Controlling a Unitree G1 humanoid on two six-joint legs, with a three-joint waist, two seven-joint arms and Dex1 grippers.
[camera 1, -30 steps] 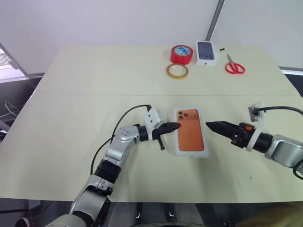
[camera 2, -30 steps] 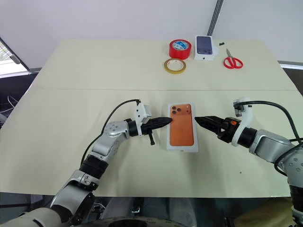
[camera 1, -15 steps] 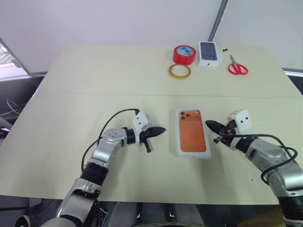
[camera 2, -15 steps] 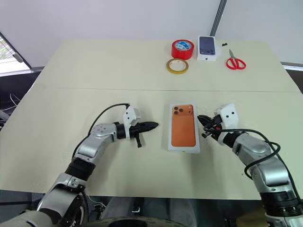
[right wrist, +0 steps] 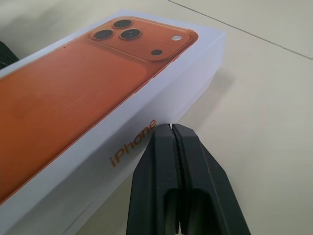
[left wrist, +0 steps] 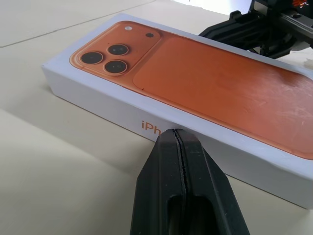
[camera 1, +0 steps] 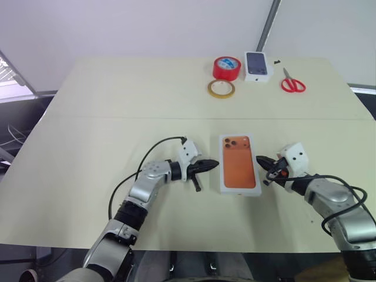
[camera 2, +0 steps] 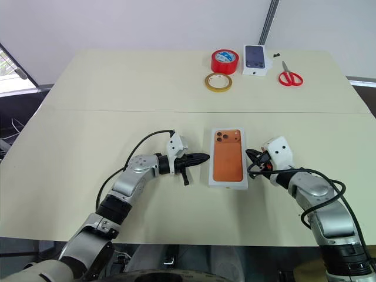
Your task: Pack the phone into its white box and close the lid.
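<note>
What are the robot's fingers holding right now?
Nothing. Both grippers, left and right, have their fingers shut on nothing, one pointing at each long side of the closed lid.

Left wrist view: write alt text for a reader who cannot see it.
The left gripper, shut, points at the long side of a closed white box whose lid shows an orange phone picture. The right gripper faces it from the far side, on a beige table.
</note>
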